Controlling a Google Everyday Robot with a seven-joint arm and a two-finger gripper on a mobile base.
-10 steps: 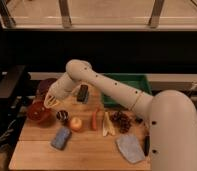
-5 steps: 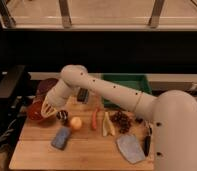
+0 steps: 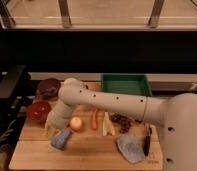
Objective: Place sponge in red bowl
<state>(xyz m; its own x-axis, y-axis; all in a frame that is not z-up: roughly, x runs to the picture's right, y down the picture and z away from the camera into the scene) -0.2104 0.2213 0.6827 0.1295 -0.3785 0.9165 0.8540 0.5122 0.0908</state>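
Wooden tabletop [image 3: 92, 156], dark room behind. Gripper [image 3: 50, 131] is above the sponge [image 3: 61, 139]; open or closed, can't tell. Sponge probably light, soft and squashy: pinch across its narrow middle. Red bowl [image 3: 38, 110] is near.

**newbie_bot:** so what can't you make out in this one?

**deskjockey:** mostly the gripper [image 3: 51, 129], tbh. It hangs just right of the red bowl [image 3: 38, 111], right above the sponge [image 3: 61, 139], and I honestly can't tell if it's touching the sponge or not. The arm [image 3: 102, 102] covers hardly any of the purple bowl [image 3: 47, 87] behind the red bowl.

**newbie_bot:** and way off to the right of the red bowl?

**deskjockey:** the robot's body [image 3: 184, 130] is chopped off by the right and bottom edges, and it hides the counter's [image 3: 92, 154] right end. There's a thin dark thing [image 3: 147, 142] beside it, too small to name.
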